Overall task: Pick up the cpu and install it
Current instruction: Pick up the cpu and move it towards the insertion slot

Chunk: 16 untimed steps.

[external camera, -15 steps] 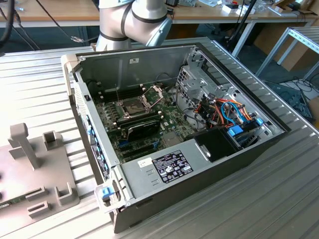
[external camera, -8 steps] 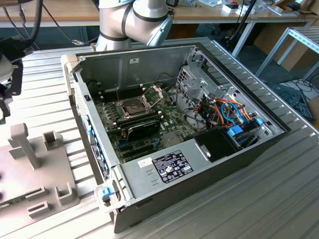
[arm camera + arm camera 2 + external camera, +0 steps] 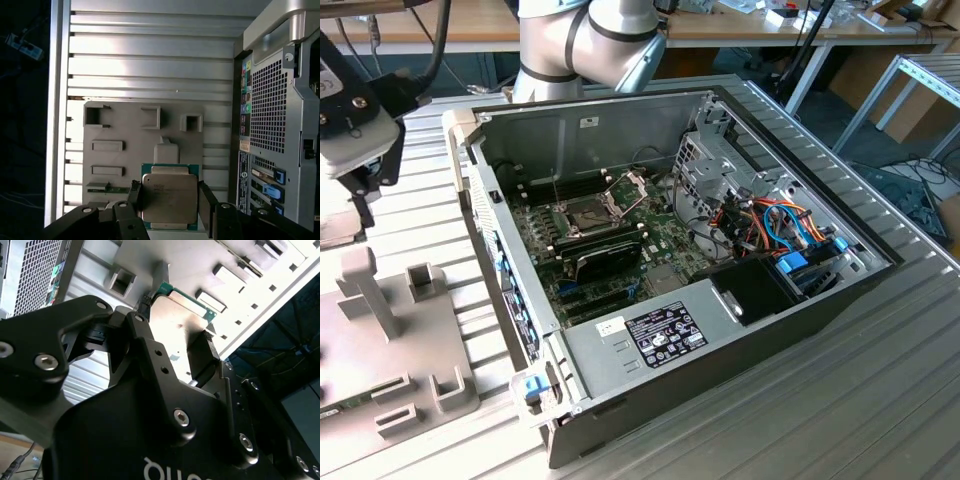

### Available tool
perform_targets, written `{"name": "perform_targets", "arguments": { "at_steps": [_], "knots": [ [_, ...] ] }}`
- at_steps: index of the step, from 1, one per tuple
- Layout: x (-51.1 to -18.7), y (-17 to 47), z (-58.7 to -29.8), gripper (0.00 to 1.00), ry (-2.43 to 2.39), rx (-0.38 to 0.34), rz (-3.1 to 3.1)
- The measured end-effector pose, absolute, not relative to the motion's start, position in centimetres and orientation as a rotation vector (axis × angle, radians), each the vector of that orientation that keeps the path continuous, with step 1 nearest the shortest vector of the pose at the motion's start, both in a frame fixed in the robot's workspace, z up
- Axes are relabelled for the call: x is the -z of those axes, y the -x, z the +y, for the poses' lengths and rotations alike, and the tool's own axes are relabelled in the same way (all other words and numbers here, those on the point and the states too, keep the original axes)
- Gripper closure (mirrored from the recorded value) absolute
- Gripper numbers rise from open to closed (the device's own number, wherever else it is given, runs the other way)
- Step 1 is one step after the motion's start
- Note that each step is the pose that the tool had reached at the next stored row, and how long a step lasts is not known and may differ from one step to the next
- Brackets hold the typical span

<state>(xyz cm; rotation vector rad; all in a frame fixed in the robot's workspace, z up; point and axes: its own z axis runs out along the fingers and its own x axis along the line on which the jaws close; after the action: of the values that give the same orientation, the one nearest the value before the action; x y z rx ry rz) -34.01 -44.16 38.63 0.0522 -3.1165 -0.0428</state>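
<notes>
Roughly halfway: the tool (image 3: 169, 186) is clenched on the small square cpu with its dull silver-grey lid (image 3: 169, 200), held above the pale grey slotted holder plate (image 3: 125, 132). Installing is left: the dark square socket (image 3: 585, 215) in the open black computer case (image 3: 590, 130) looks empty, with its shiny metal frame (image 3: 628, 186) raised. The ribbed aluminium counter (image 3: 820, 400) carries everything, and wooden benches (image 3: 470, 25) stand behind.
</notes>
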Motion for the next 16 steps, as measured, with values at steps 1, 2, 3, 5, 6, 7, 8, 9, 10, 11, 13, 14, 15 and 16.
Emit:
{"name": "perform_targets", "arguments": {
  "at_steps": [1,2,3,5,6,7,8,9,10,11,13,14,15,16],
  "knots": [
    [-38.6,33.9,-44.2,0.45,-0.052,0.043,-3.117],
    [-38.6,33.8,-44.2,0.45,-0.052,0.043,-3.117],
    [-38.6,33.5,-44.2,0.45,-0.052,0.043,-3.117],
    [-38.6,33.2,-44.2,0.45,-0.052,0.043,-3.117],
    [-38.6,33.0,-44.2,0.45,-0.052,0.043,-3.117],
    [-38.6,32.8,-44.2,0.45,-0.052,0.043,-3.117],
    [-38.6,32.5,-44.2,0.45,-0.052,0.043,-3.116],
    [-38.6,32.2,-44.2,0.45,-0.052,0.043,-3.116],
    [-38.6,32.0,-44.2,0.45,-0.052,0.043,-3.116],
    [-38.6,31.8,-44.2,0.45,-0.052,0.043,-3.117],
    [-38.6,31.3,-44.2,0.45,-0.052,0.043,-3.117],
    [-38.6,31.1,-44.2,0.45,-0.052,0.043,-3.117],
    [-38.6,30.8,-44.2,0.45,-0.052,0.043,-3.117],
    [-38.6,30.6,-44.2,0.45,-0.052,0.043,-3.116]
  ]
}}
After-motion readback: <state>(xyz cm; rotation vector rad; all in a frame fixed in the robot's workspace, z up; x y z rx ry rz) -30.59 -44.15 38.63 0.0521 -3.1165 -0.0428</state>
